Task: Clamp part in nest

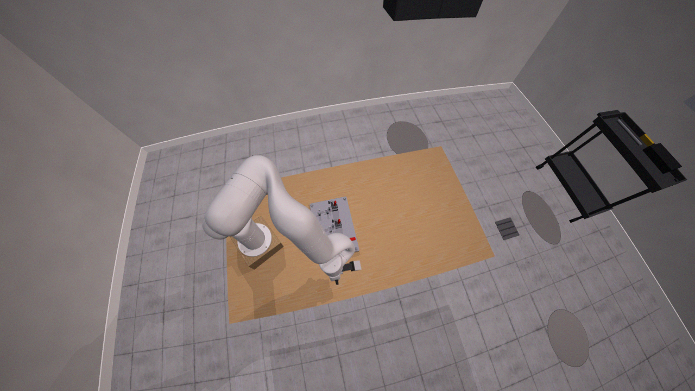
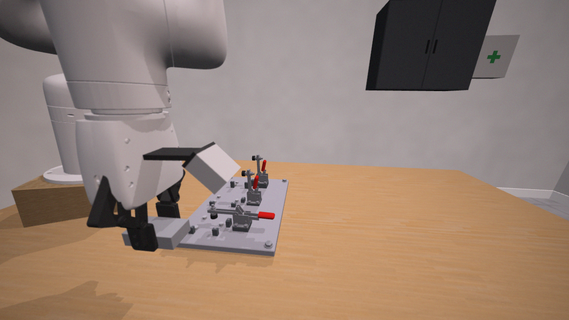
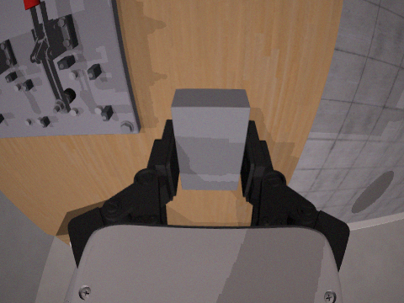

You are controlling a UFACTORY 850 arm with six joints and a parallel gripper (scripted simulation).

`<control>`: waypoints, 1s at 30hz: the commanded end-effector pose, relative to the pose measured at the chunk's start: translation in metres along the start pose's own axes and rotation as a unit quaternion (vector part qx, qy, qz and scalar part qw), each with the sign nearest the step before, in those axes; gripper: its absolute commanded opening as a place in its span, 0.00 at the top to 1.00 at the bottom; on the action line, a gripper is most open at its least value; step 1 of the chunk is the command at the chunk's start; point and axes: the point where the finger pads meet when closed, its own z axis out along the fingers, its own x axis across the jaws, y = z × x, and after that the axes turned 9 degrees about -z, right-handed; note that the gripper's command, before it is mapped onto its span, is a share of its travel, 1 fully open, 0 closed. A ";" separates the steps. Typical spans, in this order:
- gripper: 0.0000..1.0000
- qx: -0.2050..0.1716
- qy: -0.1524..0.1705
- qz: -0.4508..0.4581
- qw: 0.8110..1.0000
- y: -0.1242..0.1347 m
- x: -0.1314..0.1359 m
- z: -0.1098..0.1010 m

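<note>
The grey block part (image 2: 171, 228) (image 3: 210, 135) is held above the table, beside the fixture's near end. My gripper (image 1: 336, 282) (image 2: 155, 224) (image 3: 209, 136) is shut on it, one finger on each long side. The fixture plate (image 1: 346, 218) (image 2: 256, 240) (image 3: 97, 25) bears three nests. The nearest clamp's red handle (image 1: 352, 239) (image 2: 266, 215) (image 3: 31, 3) lies out flat and its bar (image 2: 224, 210) is down over an empty nest. The middle clamp's handle (image 1: 339, 221) (image 2: 255, 182) and the far clamp's handle (image 1: 334, 203) (image 2: 263, 165) stand up, with their bars raised.
The wooden table (image 1: 403, 209) (image 2: 378, 238) (image 3: 236, 50) carries the fixture and the arm's base block (image 2: 51, 205). Corner bolts (image 2: 268, 244) (image 3: 126, 125) stand up from the plate. The wrist camera housing (image 2: 212, 167) (image 1: 357, 265) sticks out from the arm above the gripper.
</note>
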 end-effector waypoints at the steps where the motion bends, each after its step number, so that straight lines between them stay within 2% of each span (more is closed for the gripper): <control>1: 1.00 0.001 0.001 0.000 1.000 0.001 0.000 0.003; 30: 1.00 0.001 0.001 0.000 1.000 0.013 -0.002 0.020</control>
